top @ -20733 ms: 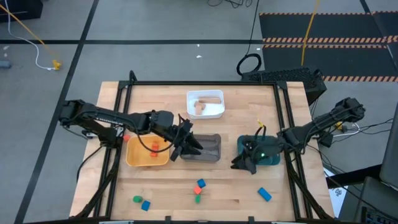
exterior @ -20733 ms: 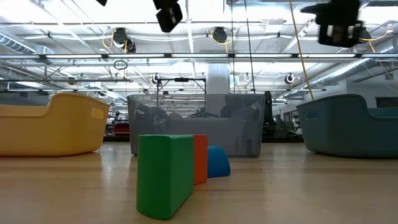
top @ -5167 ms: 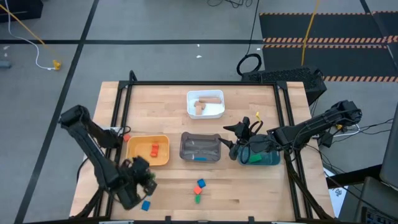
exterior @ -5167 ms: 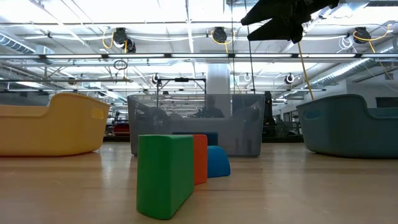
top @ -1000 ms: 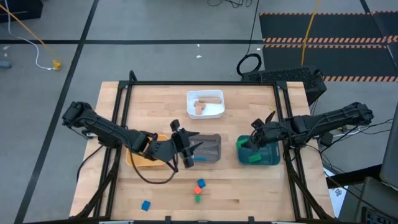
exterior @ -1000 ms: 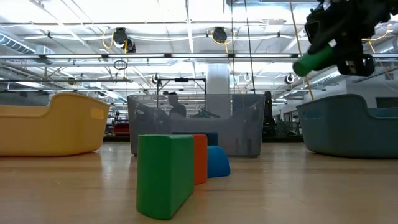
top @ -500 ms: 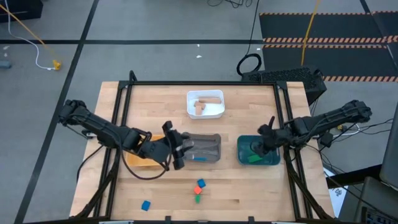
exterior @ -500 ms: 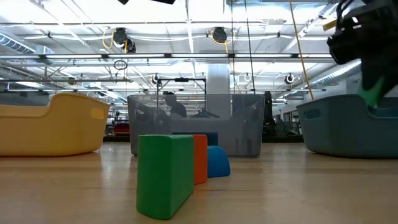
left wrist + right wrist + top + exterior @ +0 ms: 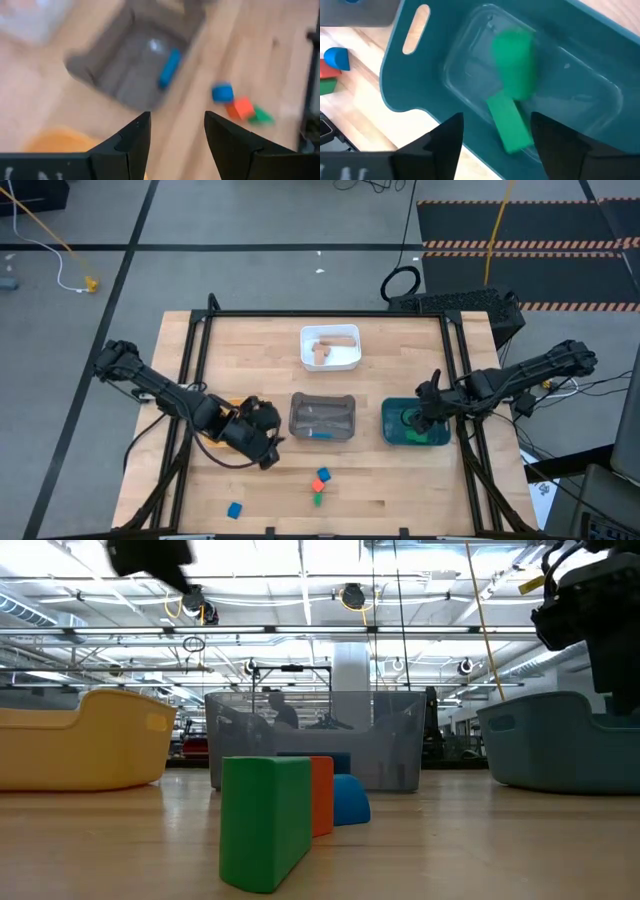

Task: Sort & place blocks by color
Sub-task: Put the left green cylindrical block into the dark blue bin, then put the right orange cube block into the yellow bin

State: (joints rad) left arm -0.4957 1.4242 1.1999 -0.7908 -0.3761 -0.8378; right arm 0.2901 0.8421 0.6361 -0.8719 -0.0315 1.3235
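Now the right tool hangs with its fingers spread and empty directly over the teal tray. Below it lie a green cylinder and a green cuboid, touching end to end on the tray's smooth, glossy floor. That drop looks finished, so the sensible move is to lift straight up and clear the tray's rounded wall before travelling, since a sideways exit could nudge the light plastic tray.

Over on the other side, the left tool is also parted and carrying nothing, hovering above the counter by the yellow tray. Ahead of it sits the grey translucent tray with a blue block lying in it. Beyond that, a tight cluster waits on the bare wood: a blue rounded block, a red-orange block and a green block, all touching or nearly so. One more blue block lies alone, well apart near the counter's front edge.

For the cluster, my judgement is that approaching from above and closing across flat faces would work best; the painted wood looks slick, and the rounded piece could roll or squirt out. Taking an outer block first should avoid disturbing its neighbours.
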